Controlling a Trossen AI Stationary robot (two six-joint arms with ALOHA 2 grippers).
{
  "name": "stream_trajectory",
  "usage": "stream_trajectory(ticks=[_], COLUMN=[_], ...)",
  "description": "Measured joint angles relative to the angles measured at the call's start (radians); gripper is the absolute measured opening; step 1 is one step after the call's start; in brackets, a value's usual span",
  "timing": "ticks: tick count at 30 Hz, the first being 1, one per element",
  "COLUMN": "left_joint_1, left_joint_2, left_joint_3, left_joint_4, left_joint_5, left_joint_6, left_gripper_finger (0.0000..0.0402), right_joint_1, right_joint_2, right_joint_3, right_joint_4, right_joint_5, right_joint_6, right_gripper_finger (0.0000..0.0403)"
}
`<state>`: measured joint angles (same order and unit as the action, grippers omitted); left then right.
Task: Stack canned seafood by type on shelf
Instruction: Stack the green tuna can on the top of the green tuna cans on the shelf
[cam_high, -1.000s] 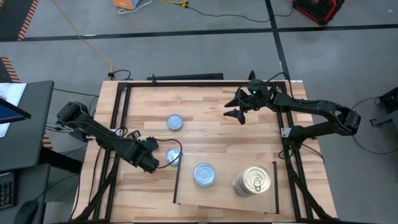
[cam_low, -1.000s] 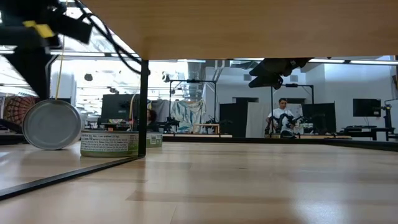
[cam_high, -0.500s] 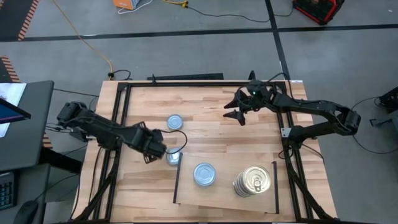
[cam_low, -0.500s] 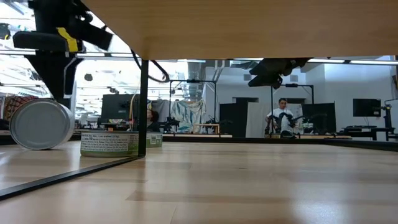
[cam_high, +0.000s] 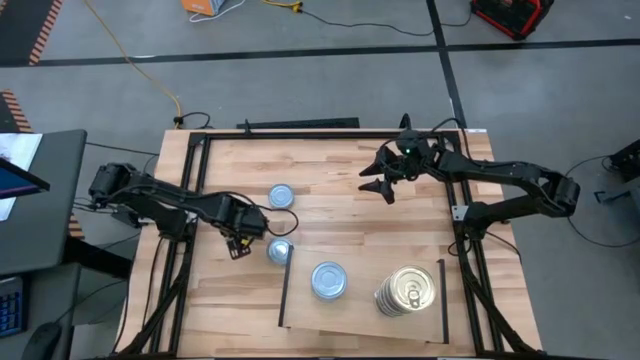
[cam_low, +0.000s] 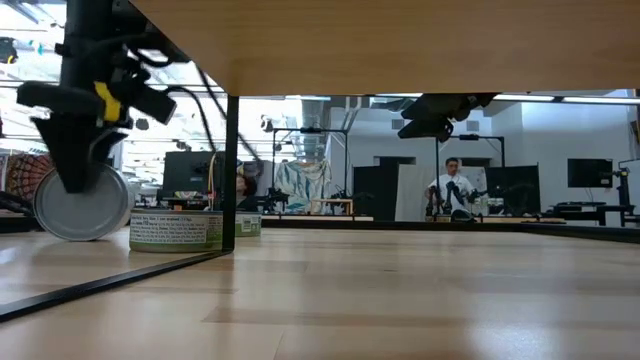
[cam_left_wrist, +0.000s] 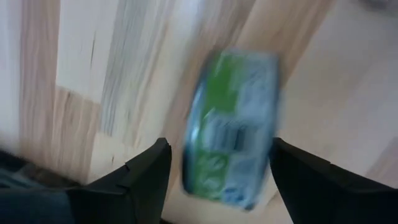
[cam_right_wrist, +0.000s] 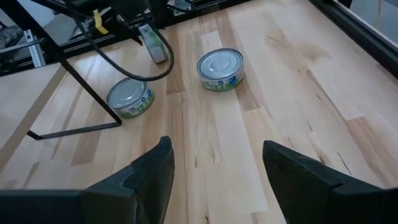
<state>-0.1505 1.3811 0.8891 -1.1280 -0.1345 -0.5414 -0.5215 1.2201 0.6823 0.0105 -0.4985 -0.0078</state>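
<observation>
Standing on its edge beside the shelf (cam_high: 360, 325) corner, the tin (cam_high: 279, 251) could have rolled away, since the left gripper (cam_high: 243, 235) hung spread just beside it, holding nothing.

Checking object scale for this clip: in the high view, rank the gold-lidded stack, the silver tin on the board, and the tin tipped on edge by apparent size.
1. Gold-lidded stack: largest.
2. Silver tin on the board: somewhat smaller.
Tin tipped on edge: unranked, hidden under the left gripper, so its true size is unsure.
</observation>
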Motion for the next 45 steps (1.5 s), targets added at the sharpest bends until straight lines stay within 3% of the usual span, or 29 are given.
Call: stream_trajectory(ticks=[5, 11, 17, 20, 28, 33, 36, 45], left_joint_1=[0.002, -0.001, -0.001, -0.002, 0.0, 0.003, 0.004, 0.003], left_joint_2=[0.0, 0.0, -0.022, -0.074, -0.242, -0.317, -0.362, -0.469], left_joint_3=[-0.01, -0.01, 0.022, 0.061, 0.143, 0.151, 0.151, 0.151], left_joint_4=[0.015, 0.022, -0.038, -0.117, -0.171, -0.052, 0.099, 0.575], left_joint_5=[0.001, 0.015, 0.053, -0.015, -0.356, -0.403, -0.353, 0.058], left_joint_6=[0.017, 0.059, 0.072, 0.058, -0.142, -0.276, -0.233, 0.048], left_gripper_finger=[0.0236, 0.0133, 0.0128, 0.0128, 0.0128, 0.0128, 0.0128, 0.0128], right_joint_1=[-0.001, -0.002, -0.002, -0.002, -0.002, -0.002, -0.002, -0.002], right_joint_2=[0.0, 0.0, 0.0, 0.0, 0.0, 0.0, 0.0, 0.0], right_joint_3=[0.0, 0.0, 0.0, 0.0, 0.0, 0.0, 0.0, 0.0], right_joint_4=[0.003, 0.005, 0.005, 0.005, 0.005, 0.005, 0.005, 0.001], right_joint_5=[0.0, 0.0, 0.0, 0.0, 0.001, 0.001, 0.001, 0.001], right_joint_6=[0.0, 0.0, 0.0, 0.0, 0.0, 0.0, 0.0, 0.0], right_gripper_finger=[0.027, 0.027, 0.027, 0.027, 0.027, 0.027, 0.027, 0.027])
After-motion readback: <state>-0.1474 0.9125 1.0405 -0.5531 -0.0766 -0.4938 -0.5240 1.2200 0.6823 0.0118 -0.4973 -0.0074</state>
